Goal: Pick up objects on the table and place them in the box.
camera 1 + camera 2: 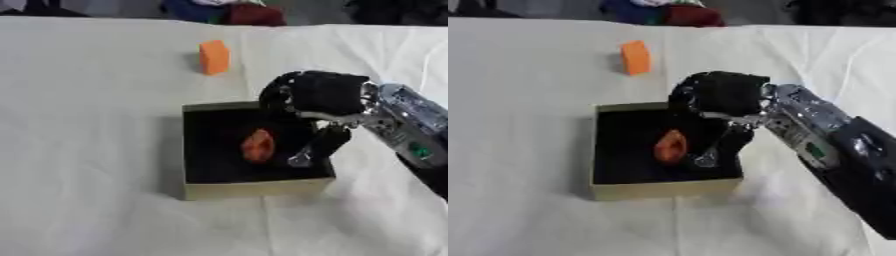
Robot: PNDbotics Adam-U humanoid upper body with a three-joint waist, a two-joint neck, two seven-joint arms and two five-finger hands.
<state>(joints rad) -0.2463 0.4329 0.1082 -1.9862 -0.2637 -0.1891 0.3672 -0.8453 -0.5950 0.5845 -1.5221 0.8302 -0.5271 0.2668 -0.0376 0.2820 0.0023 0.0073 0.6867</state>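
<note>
rectangular box (254, 188) (black-lined), lumpy orange-red object (258, 145)

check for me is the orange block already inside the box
No, the orange block stands on the white cloth beyond the box, apart from it; only a reddish object lies inside.

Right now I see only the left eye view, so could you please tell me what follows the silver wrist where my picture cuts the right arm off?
Observer: In the right eye view a black forearm follows the silver wrist and leaves at the lower right corner.
Operator: Thank you. What shows beyond that arm?
Observer: White tablecloth shows on its far side, up to the picture's edge.
</note>
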